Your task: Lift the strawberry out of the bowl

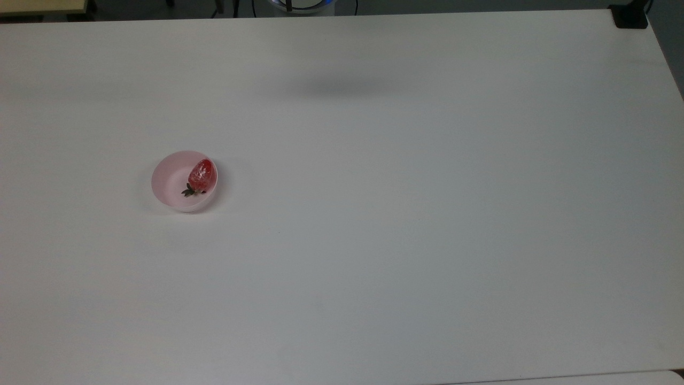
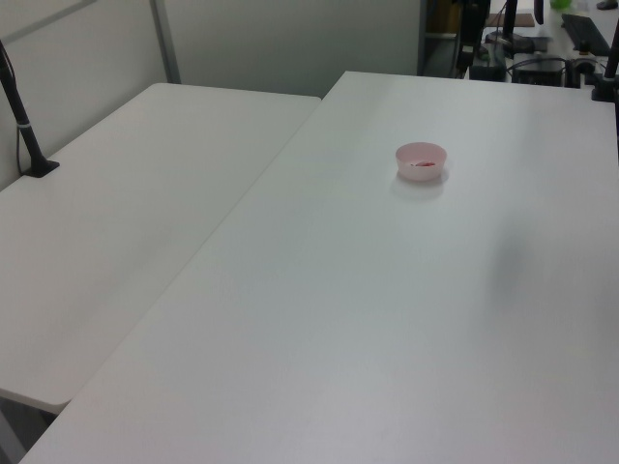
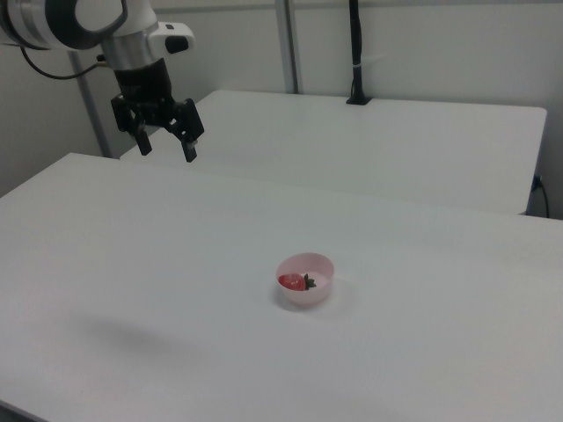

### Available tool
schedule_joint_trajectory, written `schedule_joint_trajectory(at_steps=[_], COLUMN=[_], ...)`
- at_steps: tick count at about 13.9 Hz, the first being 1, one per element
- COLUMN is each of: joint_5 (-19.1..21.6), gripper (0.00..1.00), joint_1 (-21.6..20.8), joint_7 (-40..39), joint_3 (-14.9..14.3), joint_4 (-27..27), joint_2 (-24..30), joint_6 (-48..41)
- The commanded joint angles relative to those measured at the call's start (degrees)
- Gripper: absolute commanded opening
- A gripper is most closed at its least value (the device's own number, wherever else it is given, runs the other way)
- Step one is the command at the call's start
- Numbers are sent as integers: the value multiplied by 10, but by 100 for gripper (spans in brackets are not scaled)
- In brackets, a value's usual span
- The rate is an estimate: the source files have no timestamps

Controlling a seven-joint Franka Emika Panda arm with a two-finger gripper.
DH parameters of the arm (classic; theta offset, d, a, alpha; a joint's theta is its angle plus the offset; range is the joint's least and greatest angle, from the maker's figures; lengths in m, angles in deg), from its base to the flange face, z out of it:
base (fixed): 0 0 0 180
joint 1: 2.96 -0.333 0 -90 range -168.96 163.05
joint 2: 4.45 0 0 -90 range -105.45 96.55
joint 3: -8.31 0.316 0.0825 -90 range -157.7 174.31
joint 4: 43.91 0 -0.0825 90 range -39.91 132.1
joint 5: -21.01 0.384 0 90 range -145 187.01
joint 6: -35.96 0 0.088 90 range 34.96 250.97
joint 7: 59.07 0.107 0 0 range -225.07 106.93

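The worktop lay bare all around the bowl. Only the bowl's low wall stood around the strawberry, open from above

Top view overhead; left, right views oblique, opposite sides; bowl shared.

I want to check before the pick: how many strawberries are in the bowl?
1. One strawberry lies in the pink bowl, against its wall on the top view's right, green cap toward the bottom of the top view.
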Motion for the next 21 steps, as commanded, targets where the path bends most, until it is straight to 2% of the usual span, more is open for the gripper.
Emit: schedule_joint_trajectory(at_steps=[1, 9, 11, 13, 14, 16, 17, 18, 21], joint_5=[9, 9, 9, 1, -18, -48, -50, -52, -47], gripper=[100, 100, 100, 100, 100, 100, 100, 100, 100], joint_1=[-7, -6, 3, 23, 35, 49, 55, 67, 78], joint_7=[-11, -11, -32, -122, -213, -279, -272, -227, 33], joint_3=[-6, -6, -8, -9, -10, -10, -10, -11, -34], joint_4=[10, 11, 20, 22, 21, 18, 19, 20, 25], joint_2=[5, 5, 6, 2, -14, -41, -46, -66, -96], joint_6=[9, 9, 9, 12, 15, 48, 83, 115, 189])
